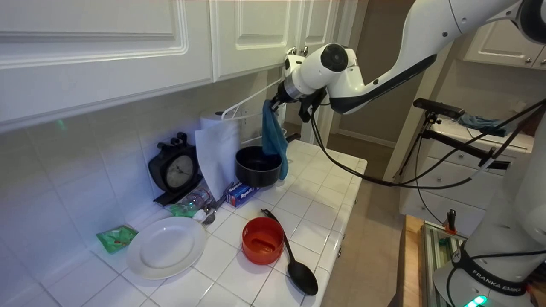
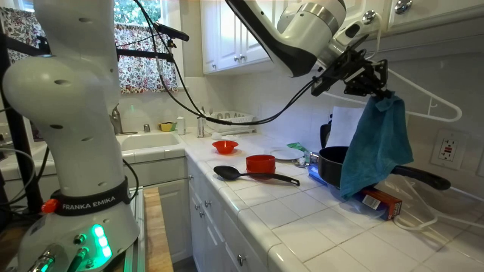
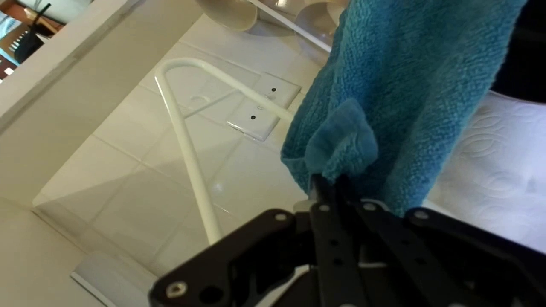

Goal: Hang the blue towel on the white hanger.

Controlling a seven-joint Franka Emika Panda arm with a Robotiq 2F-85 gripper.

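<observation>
The gripper (image 2: 385,93) pinches the top of the blue towel (image 2: 378,143), which hangs from it, hiding part of the pot (image 1: 256,172) in both exterior views, while the white hanger (image 3: 188,157) passes out of sight behind the towel, whether touching it I cannot tell.

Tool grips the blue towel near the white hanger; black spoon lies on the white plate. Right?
Not the plate: the black spoon lies on the tiled counter, beside the red container, as both exterior views show. The rest holds: the tool grips the blue towel near the white hanger.
</observation>
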